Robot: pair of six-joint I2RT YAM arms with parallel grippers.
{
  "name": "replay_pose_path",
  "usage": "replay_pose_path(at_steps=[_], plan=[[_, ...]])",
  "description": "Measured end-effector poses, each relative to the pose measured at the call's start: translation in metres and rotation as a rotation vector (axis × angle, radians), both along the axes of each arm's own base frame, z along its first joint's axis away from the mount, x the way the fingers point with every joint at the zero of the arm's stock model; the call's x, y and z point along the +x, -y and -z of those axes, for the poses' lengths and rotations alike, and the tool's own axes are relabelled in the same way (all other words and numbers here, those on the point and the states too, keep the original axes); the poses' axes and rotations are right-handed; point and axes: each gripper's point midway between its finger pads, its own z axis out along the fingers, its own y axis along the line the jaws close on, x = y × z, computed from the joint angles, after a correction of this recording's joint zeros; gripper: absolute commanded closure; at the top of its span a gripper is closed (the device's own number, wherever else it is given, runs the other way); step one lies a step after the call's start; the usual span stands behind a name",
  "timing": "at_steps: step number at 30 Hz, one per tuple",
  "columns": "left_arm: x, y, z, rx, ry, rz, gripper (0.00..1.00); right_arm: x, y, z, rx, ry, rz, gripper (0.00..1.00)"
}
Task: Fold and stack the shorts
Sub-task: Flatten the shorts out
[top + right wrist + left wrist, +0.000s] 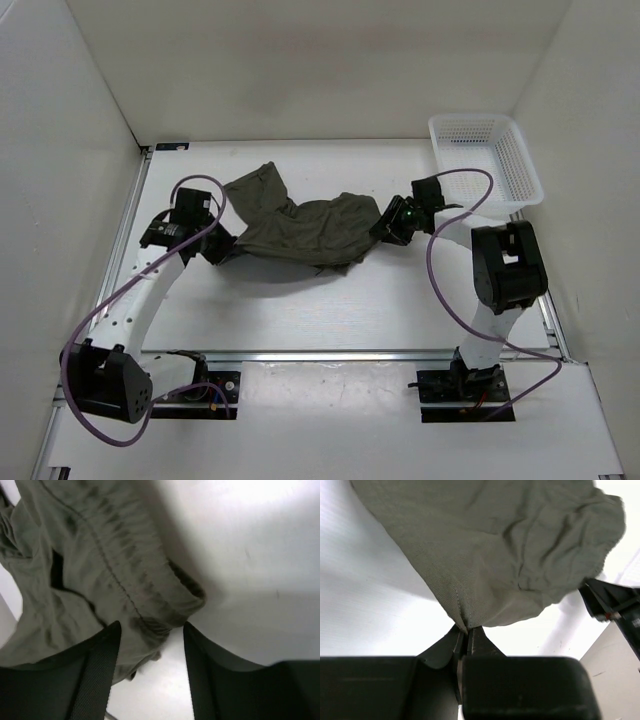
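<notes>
1. The shorts [300, 225] lie crumpled at the centre of the top view. Their long axis runs left to right, and one leg reaches toward the upper left.
2. The left gripper [468, 632] is pinched tight on the shorts' left edge.
3. The right gripper [151, 630] sits at the shorts' right end, jaws spread around the gathered waistband.

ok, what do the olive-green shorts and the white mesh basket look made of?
Olive-green shorts: soft matte cloth, likely woven; fine weave, wrinkles and a stitched seam show. White mesh basket: probably rigid plastic, smooth finish; regular moulded lattice walls.
</notes>
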Motion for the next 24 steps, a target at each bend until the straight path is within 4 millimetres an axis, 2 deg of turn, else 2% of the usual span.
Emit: replay_pose_path(at_steps=[1,4,5,6,9,12,15,20,22,24], plan=[[0.002,-0.001,-0.007,0.006,0.013,0.001,0.90,0.005,-0.001,0.003,0.000,-0.001,-0.003,0.63],[0.007,-0.004,-0.022,0.025,0.043,0.002,0.90,0.014,-0.005,0.009,0.004,-0.010,-0.009,0.85],[0.007,-0.006,-0.026,0.031,0.047,0.002,0.90,0.014,-0.005,0.010,0.004,-0.014,-0.009,0.96],[0.008,-0.007,-0.029,0.035,0.052,0.001,0.90,0.014,-0.005,0.009,0.003,-0.019,-0.011,1.00],[0.008,-0.011,-0.038,0.049,0.060,0.003,0.90,0.016,-0.003,0.001,-0.017,-0.012,-0.008,1.00],[0.013,-0.019,-0.051,0.074,0.079,0.002,0.90,0.017,0.003,-0.027,-0.050,0.035,-0.006,1.00],[0.025,-0.028,-0.078,0.102,0.120,0.002,0.90,0.027,0.007,-0.089,-0.072,0.161,-0.010,1.00],[0.059,-0.045,-0.151,0.146,0.283,-0.020,0.90,0.046,0.009,-0.221,-0.084,0.441,-0.030,1.00],[0.064,-0.051,-0.185,0.155,0.370,-0.033,0.90,0.041,0.013,-0.266,-0.093,0.541,-0.037,1.00],[0.064,-0.056,-0.216,0.159,0.453,-0.045,0.90,0.027,0.017,-0.303,-0.105,0.617,-0.051,1.00]])
